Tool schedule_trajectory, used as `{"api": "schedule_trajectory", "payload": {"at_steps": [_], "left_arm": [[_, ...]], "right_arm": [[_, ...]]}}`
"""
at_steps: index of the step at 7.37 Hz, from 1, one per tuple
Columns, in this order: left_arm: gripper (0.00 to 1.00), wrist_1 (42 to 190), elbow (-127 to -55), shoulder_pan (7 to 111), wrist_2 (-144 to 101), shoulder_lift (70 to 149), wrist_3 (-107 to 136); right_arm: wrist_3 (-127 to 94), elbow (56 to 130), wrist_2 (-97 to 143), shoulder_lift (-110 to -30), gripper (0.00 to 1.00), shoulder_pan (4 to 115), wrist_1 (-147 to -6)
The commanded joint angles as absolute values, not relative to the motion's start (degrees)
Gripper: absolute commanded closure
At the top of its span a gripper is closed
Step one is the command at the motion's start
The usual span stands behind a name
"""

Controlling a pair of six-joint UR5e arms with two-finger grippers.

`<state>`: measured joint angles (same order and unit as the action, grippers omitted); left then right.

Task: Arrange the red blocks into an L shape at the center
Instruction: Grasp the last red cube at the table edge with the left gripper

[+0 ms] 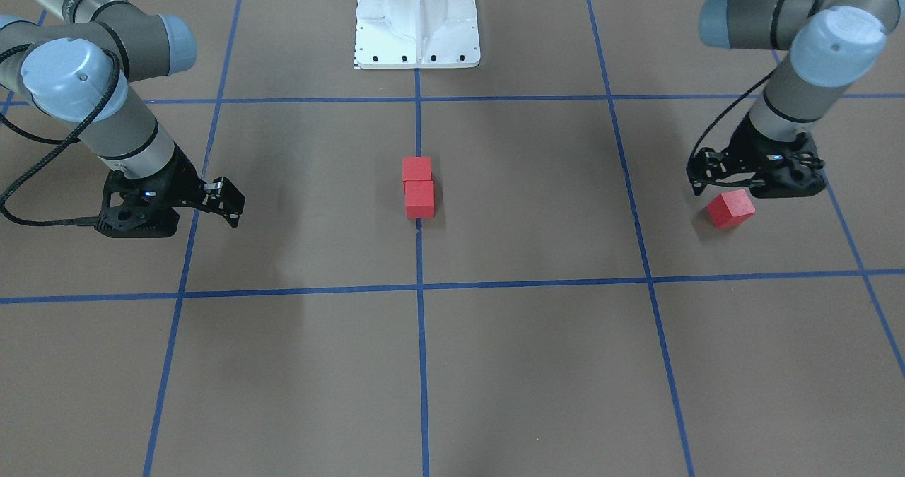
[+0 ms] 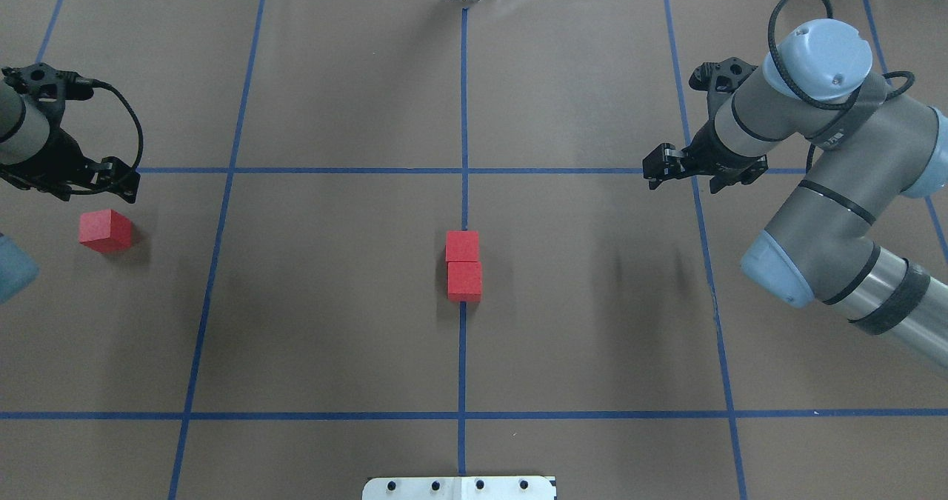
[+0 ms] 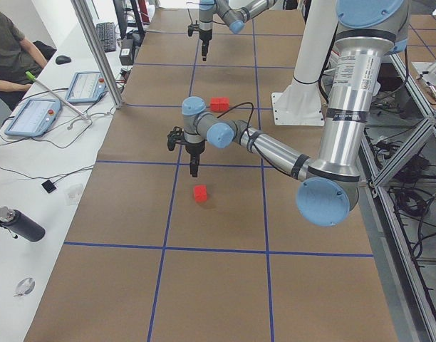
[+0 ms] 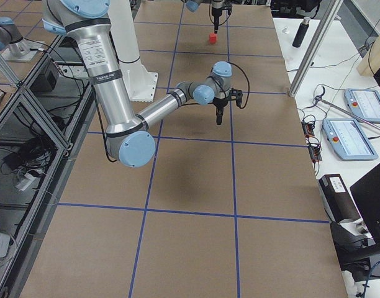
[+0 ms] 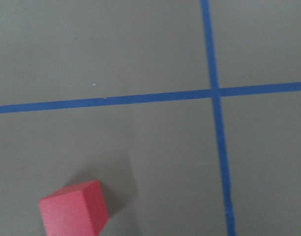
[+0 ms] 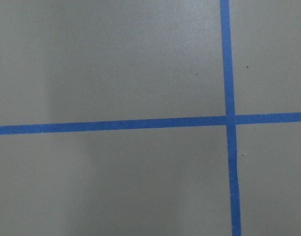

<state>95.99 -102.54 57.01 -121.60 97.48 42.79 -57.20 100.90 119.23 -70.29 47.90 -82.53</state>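
Two red blocks (image 2: 463,247) (image 2: 464,281) lie touching in a straight line on the central blue line at the center (image 1: 418,222); they also show in the front view (image 1: 417,169) (image 1: 419,199). The third red block (image 2: 106,230) lies alone at the far left, turned at an angle, and shows in the front view (image 1: 730,208) and the left wrist view (image 5: 72,209). My left gripper (image 2: 122,181) hovers just beyond this block, apart from it, is open and is empty. My right gripper (image 2: 655,170) hangs over a blue line crossing at the right, is open and is empty.
The robot's white base plate (image 1: 417,32) stands on the central line at the robot's side. Operators' tablets (image 3: 33,117) and a black bottle (image 3: 18,224) lie on the white bench beyond the far edge. A person (image 3: 8,50) sits there.
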Motion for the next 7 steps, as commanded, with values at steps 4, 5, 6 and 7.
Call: {"api": "schedule_trajectory", "payload": {"at_steps": [4,5,6,7], "left_arm": [[0.05,117.23,-89.65,58.54,-126.83,93.96,53.05],[0.05,117.68,-89.74,58.54,-126.83,94.04,53.52],[0.05,117.69,-89.48,58.45,-126.83,94.13,53.53],[0.05,117.69,-89.12,58.27,-126.74,94.30,54.05]], "right_arm": [[-57.65,102.22,119.18,-70.14,0.00,47.90,-82.53],[-57.74,102.48,119.18,-70.14,0.00,47.90,-82.53],[-57.74,102.39,119.18,-70.22,0.00,47.90,-82.53],[-57.74,102.48,119.18,-70.22,0.00,47.90,-82.53]]}}
